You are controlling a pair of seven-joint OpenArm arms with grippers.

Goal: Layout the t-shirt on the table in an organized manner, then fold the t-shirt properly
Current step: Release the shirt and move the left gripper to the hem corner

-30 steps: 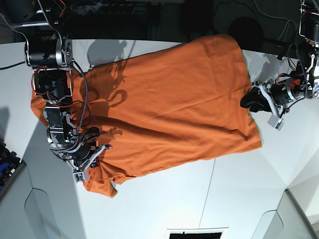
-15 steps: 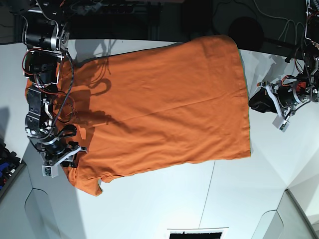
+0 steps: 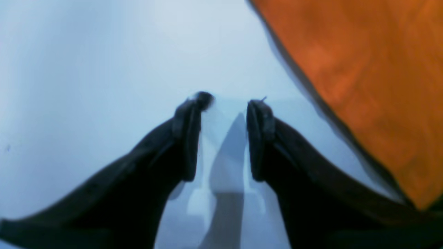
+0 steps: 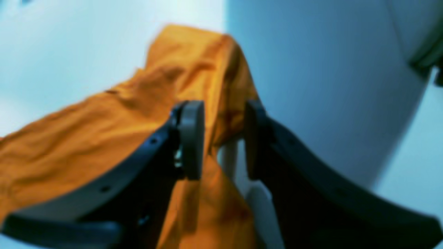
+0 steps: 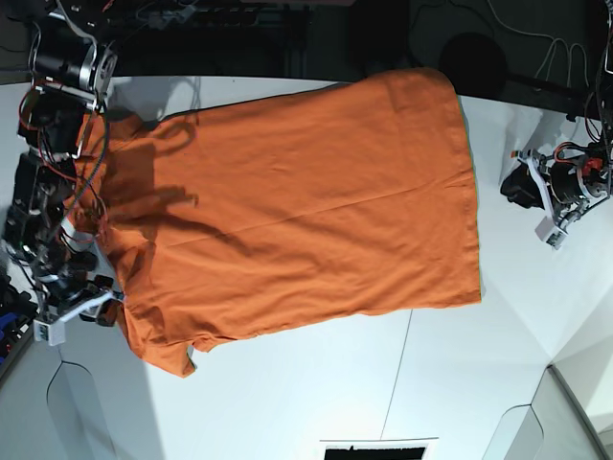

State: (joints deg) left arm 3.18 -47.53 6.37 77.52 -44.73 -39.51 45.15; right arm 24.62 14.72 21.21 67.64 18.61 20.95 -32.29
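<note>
The orange t-shirt lies spread flat on the white table, hem toward the base view's right, sleeves and neck toward its left. My right gripper is at the shirt's lower-left sleeve edge. In the right wrist view its jaws stand apart with a raised fold of the t-shirt between them. My left gripper is off the cloth, right of the hem. In the left wrist view it is open and empty over bare table, with the shirt's edge to its upper right.
A thin dark seam crosses the near table. A dark slot sits at the front edge. Cables and dark gear line the far edge. Blue items lie at the left border.
My right arm moved toward the base view's left and the shirt's wrinkled sleeve side spread flatter. My left gripper backed away to the right, off the hem.
</note>
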